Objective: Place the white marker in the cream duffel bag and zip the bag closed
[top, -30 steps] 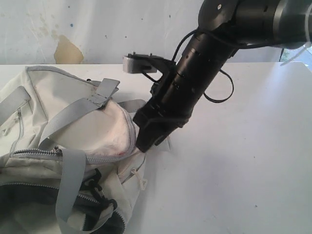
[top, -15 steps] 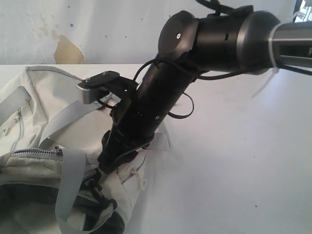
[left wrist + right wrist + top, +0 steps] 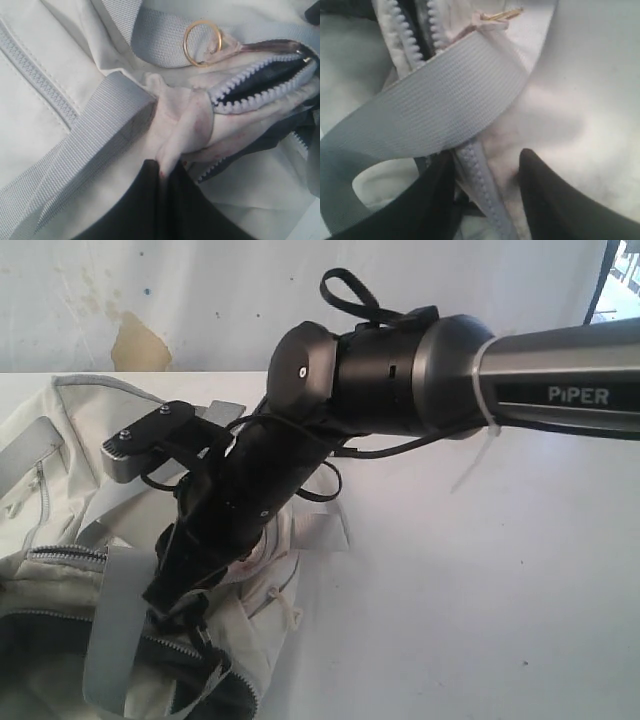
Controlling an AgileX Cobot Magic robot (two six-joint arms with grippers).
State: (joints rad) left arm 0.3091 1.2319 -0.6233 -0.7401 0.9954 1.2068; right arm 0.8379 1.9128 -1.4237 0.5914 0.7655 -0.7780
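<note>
Wall and surface: a scuffed white wall (image 3: 200,290) with a tan patch of missing paint (image 3: 138,345) stands behind a flat white table (image 3: 480,590). The table's right part is bare and bears a few dark specks.

Left of the exterior view: a large, soft cream duffel bag (image 3: 80,430) of off-white fabric lies on the table. Its grey webbing straps (image 3: 115,630) cross the top. In the left wrist view its grey zipper (image 3: 240,82) gapes partly open over dark lining (image 3: 270,75), just beside a gold metal ring (image 3: 202,42). Faint reddish marks show on the cloth there.

Left gripper (image 3: 162,172): the jaws are pressed together on a pinched fold of bag fabric beside the zipper's end.

Centre: the black right arm (image 3: 400,370) reaches across from the right, down onto the bag.

Right gripper (image 3: 486,157): the jaws stand apart over the zipper line, which runs between them under a strap. They hold nothing.

The white marker is visible in no view, so I cannot tell where it is.
</note>
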